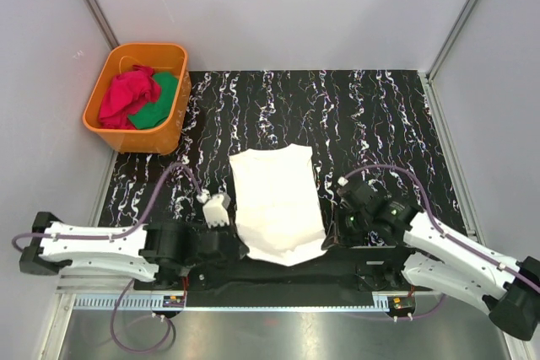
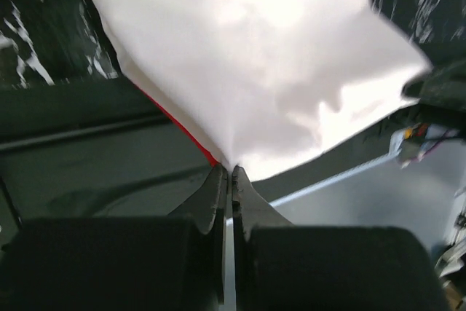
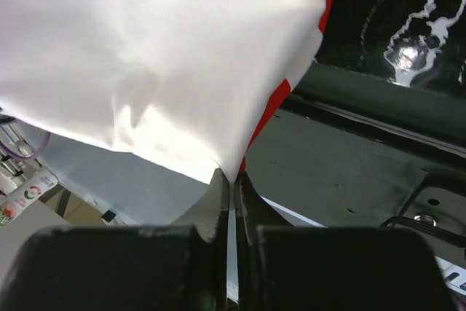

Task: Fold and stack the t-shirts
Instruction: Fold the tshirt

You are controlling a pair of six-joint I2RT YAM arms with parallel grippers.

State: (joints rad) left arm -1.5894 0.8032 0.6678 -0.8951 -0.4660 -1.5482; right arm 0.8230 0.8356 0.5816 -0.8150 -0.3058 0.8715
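Note:
A cream-white t-shirt (image 1: 277, 200) lies folded into a long strip on the black marbled mat, and its near end is lifted off the mat. My left gripper (image 1: 240, 249) is shut on the near left corner. In the left wrist view the cloth (image 2: 277, 56) runs into the closed jaws (image 2: 231, 172). My right gripper (image 1: 331, 242) is shut on the near right corner, where the cloth (image 3: 167, 56) is pinched between the fingertips (image 3: 231, 176). A thin red strip (image 2: 182, 125) (image 3: 280, 100) shows under the white edge at both grips. I cannot tell what the strip belongs to.
An orange plastic tub (image 1: 174, 111) stands at the back left, on the mat's corner, holding crumpled red cloth (image 1: 128, 97) and green cloth (image 1: 159, 105). Grey walls close in the left, right and back. A metal rail (image 1: 253, 301) runs along the near edge.

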